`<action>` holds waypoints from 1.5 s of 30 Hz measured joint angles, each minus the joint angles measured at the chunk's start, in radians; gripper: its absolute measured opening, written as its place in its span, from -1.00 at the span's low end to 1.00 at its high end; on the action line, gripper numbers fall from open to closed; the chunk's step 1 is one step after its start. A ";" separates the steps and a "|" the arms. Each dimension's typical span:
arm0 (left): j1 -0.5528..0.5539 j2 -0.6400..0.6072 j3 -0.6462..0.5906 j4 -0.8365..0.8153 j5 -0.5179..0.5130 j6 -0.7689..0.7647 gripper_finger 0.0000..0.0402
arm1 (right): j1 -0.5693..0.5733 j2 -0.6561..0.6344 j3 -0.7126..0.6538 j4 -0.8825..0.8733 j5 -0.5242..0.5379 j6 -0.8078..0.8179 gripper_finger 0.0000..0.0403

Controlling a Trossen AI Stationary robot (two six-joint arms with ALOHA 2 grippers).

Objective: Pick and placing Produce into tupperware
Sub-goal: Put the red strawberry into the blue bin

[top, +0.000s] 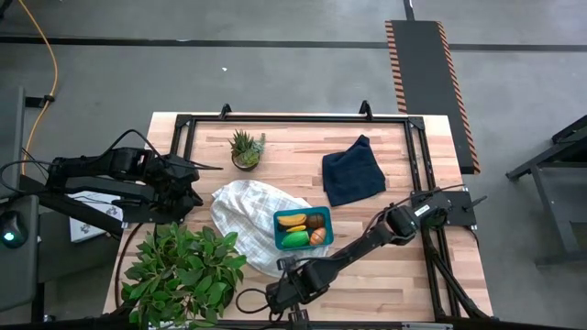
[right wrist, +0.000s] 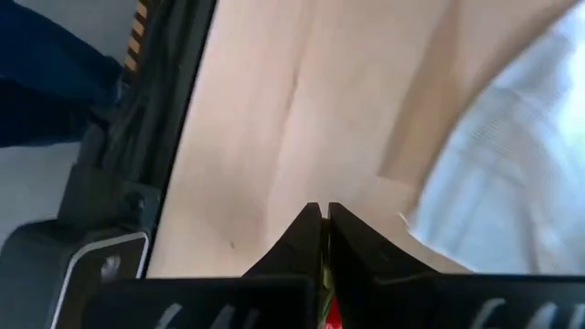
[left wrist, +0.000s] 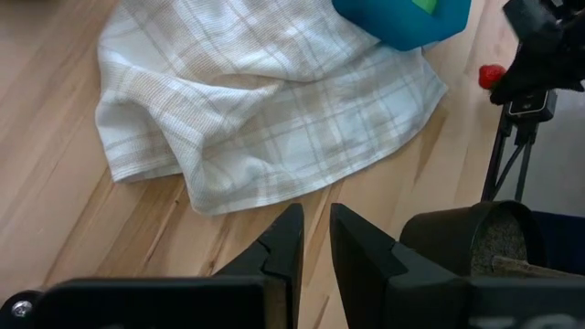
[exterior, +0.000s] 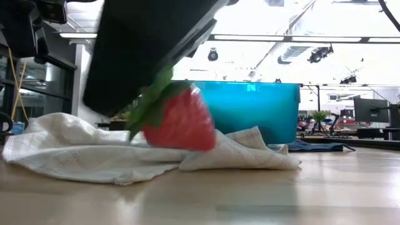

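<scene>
Low view: right gripper [exterior: 164,94] is clamping the red strawberry [exterior: 178,119] just off the table.
Next it needs carrying over the teal tupperware [top: 280,232]; left gripper [left wrist: 311,239] is idling, jaws slightly apart.

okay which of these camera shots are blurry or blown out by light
Low view: the strawberry and the right gripper holding it are smeared and out of focus close to the lens, and the ceiling lights behind the teal box glare white. Right wrist view: the cloth is blurred and overexposed. High and left wrist views look evenly lit and sharp.
</scene>
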 joint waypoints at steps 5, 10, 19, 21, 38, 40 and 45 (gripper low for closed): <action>0.000 0.000 0.000 0.000 0.000 0.000 -0.77 | 0.002 0.000 0.051 -0.101 0.038 0.010 -1.00; 0.000 0.000 0.000 0.000 0.000 0.000 -0.77 | 0.013 0.000 0.093 -0.170 0.078 0.032 -1.00; 0.000 0.000 0.000 0.000 0.000 0.001 -0.77 | 0.019 -0.051 0.097 -0.247 0.103 0.068 -1.00; 0.000 0.000 0.000 0.000 0.000 0.001 -0.77 | 0.019 -0.069 0.097 -0.271 0.105 0.065 -1.00; 0.000 0.000 0.000 0.000 0.000 0.000 -0.77 | 0.003 -0.356 0.096 -0.418 0.237 0.175 -1.00; 0.000 0.000 0.000 0.000 0.000 -0.001 -0.77 | -0.001 -0.394 0.096 -0.423 0.256 0.195 -1.00; 0.000 0.000 0.000 0.001 0.000 -0.002 -0.77 | -0.002 -0.478 0.096 -0.462 0.266 0.225 -1.00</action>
